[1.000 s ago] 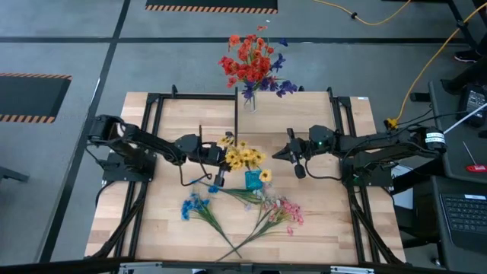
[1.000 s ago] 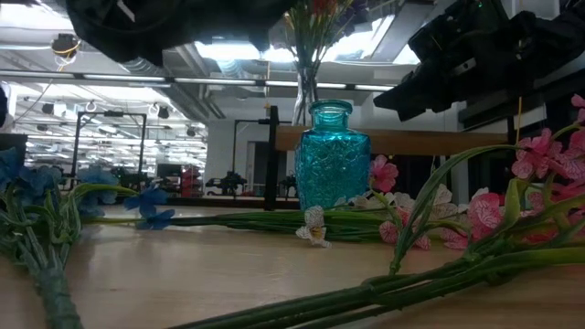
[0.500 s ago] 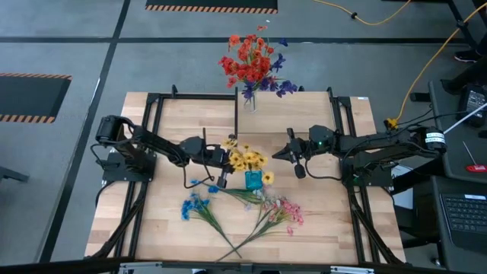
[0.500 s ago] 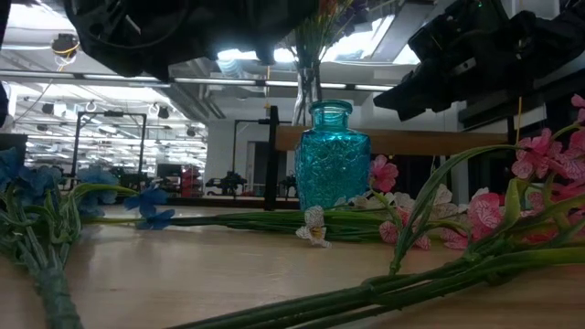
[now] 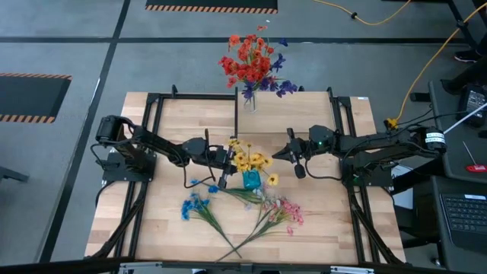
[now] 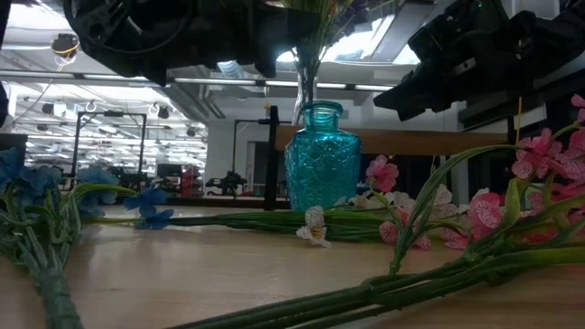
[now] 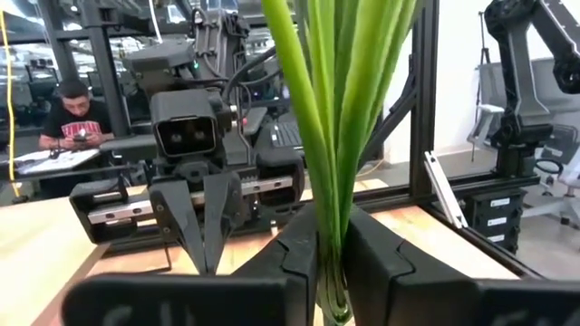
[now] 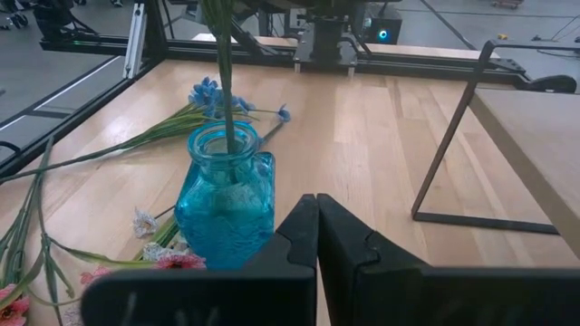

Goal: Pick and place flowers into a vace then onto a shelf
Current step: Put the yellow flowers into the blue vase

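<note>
A teal glass vase point(image 5: 253, 180) stands mid-table. A bunch of yellow flowers point(image 5: 247, 160) rises from it, the green stems running down into its neck point(image 8: 227, 136). My left gripper point(image 5: 227, 162), coming from the table's left, is shut on those stems just above the vase. My right gripper point(image 8: 317, 226) hangs shut with nothing in it to the vase's right and above it point(image 5: 280, 154). The shelf point(image 5: 304, 114) stands on black legs at the table's far side. Blue flowers point(image 5: 194, 205) and pink flowers point(image 5: 281, 211) lie flat on the tabletop near the front. My left gripper pinches the yellow bunch's green stems point(image 7: 331, 226) between its two fingers. The fingers come in about level from the table's left and lie across the upright stems. The blooms stand above the fingers, and the lower stem ends sit inside the vase's neck.
A clear vase with red and purple flowers point(image 5: 249, 68) stands on the shelf, at its left end. One shelf leg point(image 8: 453, 154) stands on the tabletop beyond the teal vase. A person point(image 7: 77, 118) sits beyond the table.
My left gripper has sunk a little and gone toward the teal vase with the yellow bunch, carrying the stems lower. The teal vase has shifted slightly toward the table's left. My right gripper has kept still.
</note>
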You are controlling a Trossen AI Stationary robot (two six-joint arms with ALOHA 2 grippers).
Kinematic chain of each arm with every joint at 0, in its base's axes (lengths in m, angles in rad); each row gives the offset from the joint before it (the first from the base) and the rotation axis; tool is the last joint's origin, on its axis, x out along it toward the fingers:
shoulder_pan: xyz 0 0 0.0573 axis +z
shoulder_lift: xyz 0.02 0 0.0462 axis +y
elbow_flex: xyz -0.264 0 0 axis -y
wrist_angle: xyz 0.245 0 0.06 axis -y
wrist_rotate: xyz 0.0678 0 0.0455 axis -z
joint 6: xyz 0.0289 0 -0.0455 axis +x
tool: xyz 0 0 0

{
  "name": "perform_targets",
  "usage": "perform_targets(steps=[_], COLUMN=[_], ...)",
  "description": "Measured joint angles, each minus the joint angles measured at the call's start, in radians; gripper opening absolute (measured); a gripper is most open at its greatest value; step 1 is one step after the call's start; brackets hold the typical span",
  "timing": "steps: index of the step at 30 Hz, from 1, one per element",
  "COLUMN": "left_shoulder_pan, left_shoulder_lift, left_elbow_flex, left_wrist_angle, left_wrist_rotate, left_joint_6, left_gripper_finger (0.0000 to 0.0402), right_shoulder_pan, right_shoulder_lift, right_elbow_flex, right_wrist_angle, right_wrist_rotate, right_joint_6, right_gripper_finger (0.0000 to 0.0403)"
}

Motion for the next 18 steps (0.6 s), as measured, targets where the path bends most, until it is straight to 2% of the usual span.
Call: perform_targets(steps=[11,18], left_shoulder_pan=[0.000,0.000], left_shoulder_lift=[0.000,-0.004], left_elbow_flex=[0.000,0.000], left_wrist_angle=[-0.118,-0.184], left_wrist_rotate=[-0.015,-0.060], left_joint_6=[-0.023,-0.053], left_gripper_finger=[0.0080,0.0115], right_shoulder_pan=[0.000,0.000], right_shoulder_lift=[0.000,0.000], right_elbow_flex=[0.000,0.000], right_wrist_angle=[0.000,-0.002], right_wrist_rotate=[0.000,0.000], right_joint_6=[0.001,0.001], right_gripper_finger=[0.0003,0.0003])
